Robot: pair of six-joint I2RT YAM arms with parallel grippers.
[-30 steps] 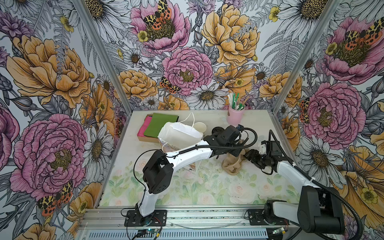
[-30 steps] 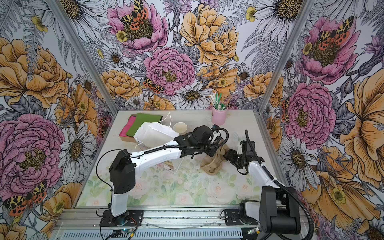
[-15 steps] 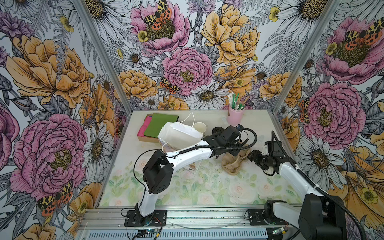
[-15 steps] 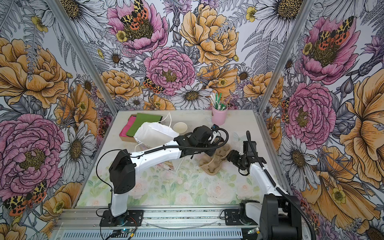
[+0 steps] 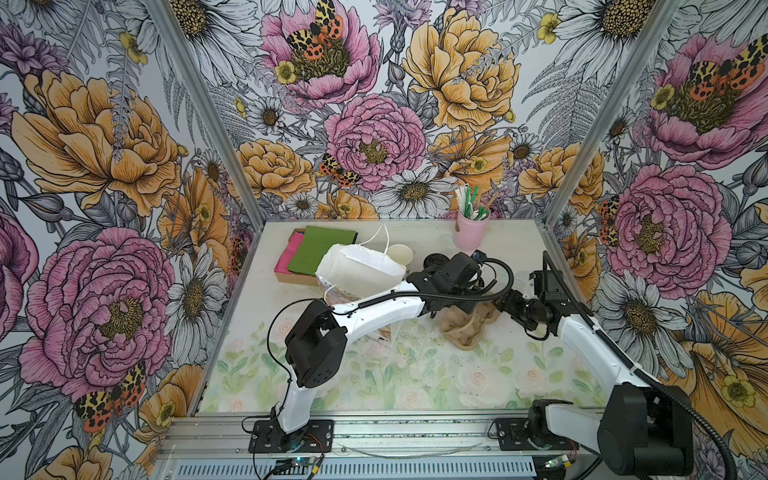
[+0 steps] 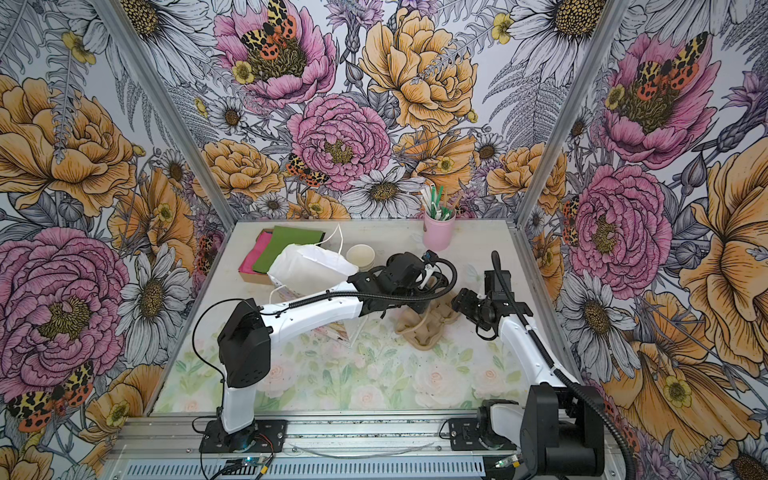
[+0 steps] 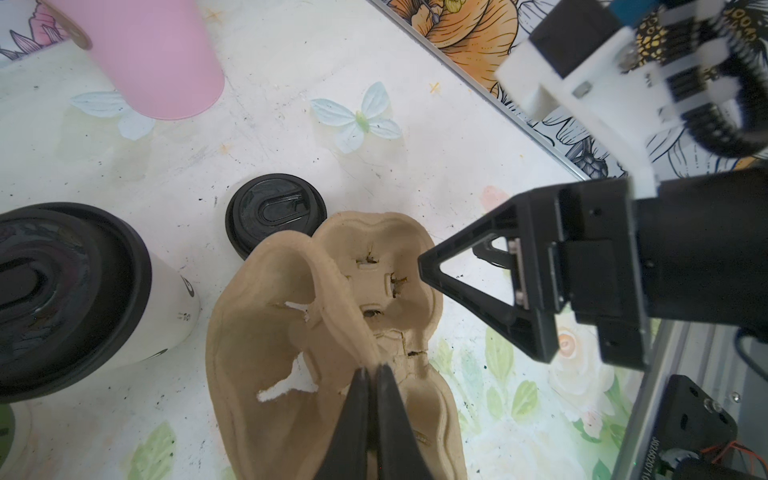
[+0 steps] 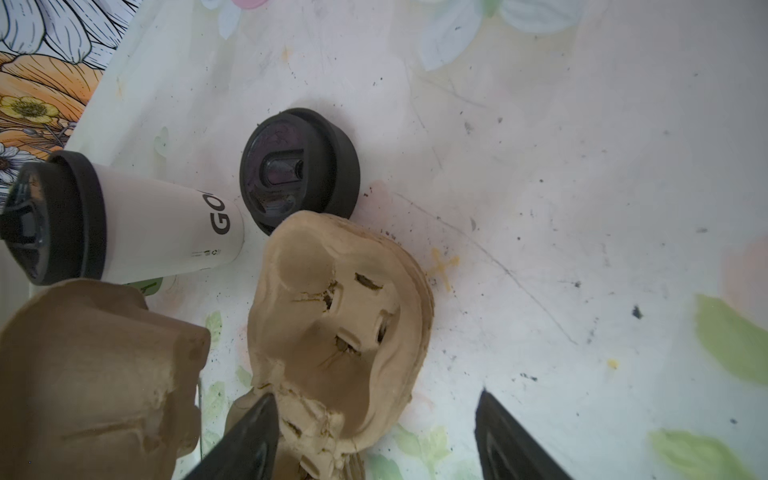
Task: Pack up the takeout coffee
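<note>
- In both top views, the pulp carrier [image 5: 465,328] lies at 9 o'clock of the right gripper [image 5: 505,305].
- Left wrist: the left gripper [image 7: 371,370] is pinched tight on the carrier's ridge, and the soft pulp may tear. The takeout coffee [image 7: 83,291] stands upright, apart from the fingers and unheld.
- Right wrist: the right gripper [image 8: 374,395] gapes wide and empty. Dragging the carrier could topple the coffee just beside it.

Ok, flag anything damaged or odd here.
The pulp cup carrier is crumpled and torn, folded up where the left gripper pinches it; the takeout coffee sits beside it, not in a pocket.
</note>
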